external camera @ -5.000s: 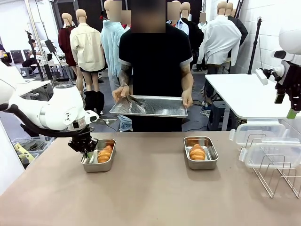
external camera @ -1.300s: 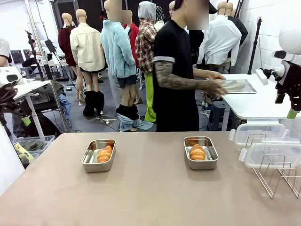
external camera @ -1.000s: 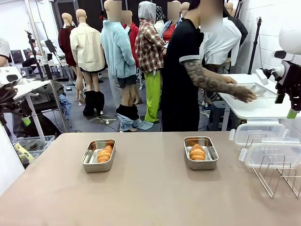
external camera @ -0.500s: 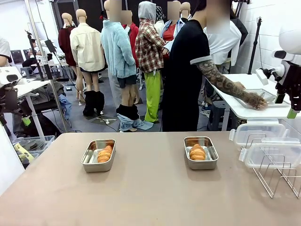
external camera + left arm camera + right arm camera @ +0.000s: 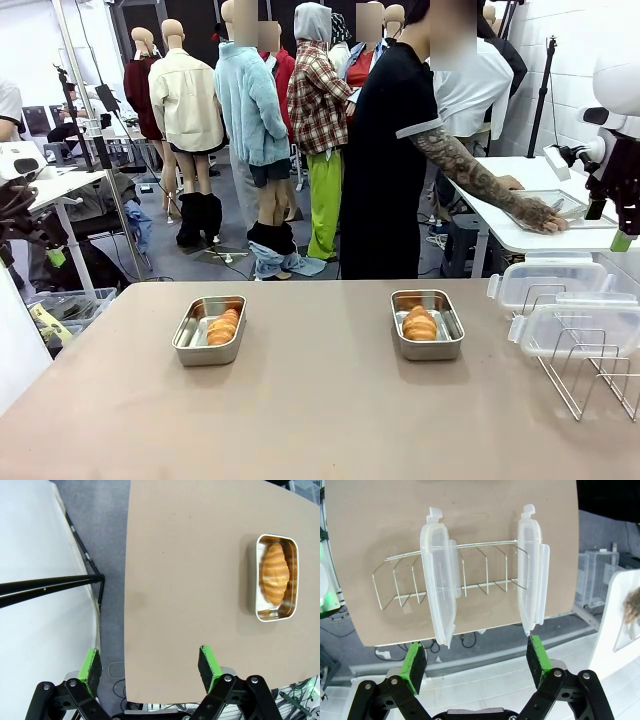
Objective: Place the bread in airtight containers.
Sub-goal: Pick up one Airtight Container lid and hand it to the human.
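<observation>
Two airtight containers stand open on the brown table, one on the left [image 5: 209, 344] and one on the right [image 5: 427, 340]. Each holds one bread, a golden croissant-shaped roll: left [image 5: 224, 326], right [image 5: 419, 323]. My left gripper [image 5: 150, 662] is open and empty, high over the table's left edge, and the left container [image 5: 276, 615] with its bread [image 5: 275, 572] lies well off to its side. My right gripper [image 5: 477, 662] is open and empty, hovering above two clear lids [image 5: 440, 580] [image 5: 532, 575] that stand in a wire rack [image 5: 470, 587]. It hangs at the right edge [image 5: 620, 238].
The wire rack [image 5: 590, 375] with the lids [image 5: 560, 300] takes up the table's right end. Beyond the table a person leans toward a white side table [image 5: 500, 190], with a hand [image 5: 540, 213] on a flat steel tray [image 5: 570, 203].
The person has turned away and set the tray on the white side table. My left arm has pulled back from the left container. Over the last second both arms stay still.
</observation>
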{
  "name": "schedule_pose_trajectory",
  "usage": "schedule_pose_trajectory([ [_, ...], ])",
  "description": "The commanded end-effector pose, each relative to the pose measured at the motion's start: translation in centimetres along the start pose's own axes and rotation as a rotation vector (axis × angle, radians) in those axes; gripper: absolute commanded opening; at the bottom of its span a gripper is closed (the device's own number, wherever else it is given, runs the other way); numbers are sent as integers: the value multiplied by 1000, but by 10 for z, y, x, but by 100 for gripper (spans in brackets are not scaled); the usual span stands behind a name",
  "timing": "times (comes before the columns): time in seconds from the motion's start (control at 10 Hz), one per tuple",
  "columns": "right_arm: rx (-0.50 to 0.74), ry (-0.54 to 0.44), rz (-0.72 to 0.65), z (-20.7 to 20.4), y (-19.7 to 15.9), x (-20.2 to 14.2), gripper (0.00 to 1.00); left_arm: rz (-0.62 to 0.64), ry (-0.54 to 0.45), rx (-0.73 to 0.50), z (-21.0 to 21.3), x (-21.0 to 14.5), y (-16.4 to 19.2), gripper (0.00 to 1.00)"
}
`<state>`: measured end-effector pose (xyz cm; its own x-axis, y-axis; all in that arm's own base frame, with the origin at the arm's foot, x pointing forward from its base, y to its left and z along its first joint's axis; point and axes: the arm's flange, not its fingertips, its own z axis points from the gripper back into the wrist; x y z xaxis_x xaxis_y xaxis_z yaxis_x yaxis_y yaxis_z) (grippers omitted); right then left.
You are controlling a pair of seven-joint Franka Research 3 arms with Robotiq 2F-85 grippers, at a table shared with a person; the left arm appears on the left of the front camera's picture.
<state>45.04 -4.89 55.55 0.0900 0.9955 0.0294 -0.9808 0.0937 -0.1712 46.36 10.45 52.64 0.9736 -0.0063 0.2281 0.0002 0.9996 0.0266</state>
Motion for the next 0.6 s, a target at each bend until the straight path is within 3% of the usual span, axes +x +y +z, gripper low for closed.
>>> schedule_pose_trajectory([
  [0.0, -9, -20, 12, -2, -2, 0, 100, 14, 1, 16, 2, -2, 0, 100],
  [0.5, -9, -20, 12, -2, -2, 0, 100, 14, 1, 16, 2, -2, 0, 100],
])
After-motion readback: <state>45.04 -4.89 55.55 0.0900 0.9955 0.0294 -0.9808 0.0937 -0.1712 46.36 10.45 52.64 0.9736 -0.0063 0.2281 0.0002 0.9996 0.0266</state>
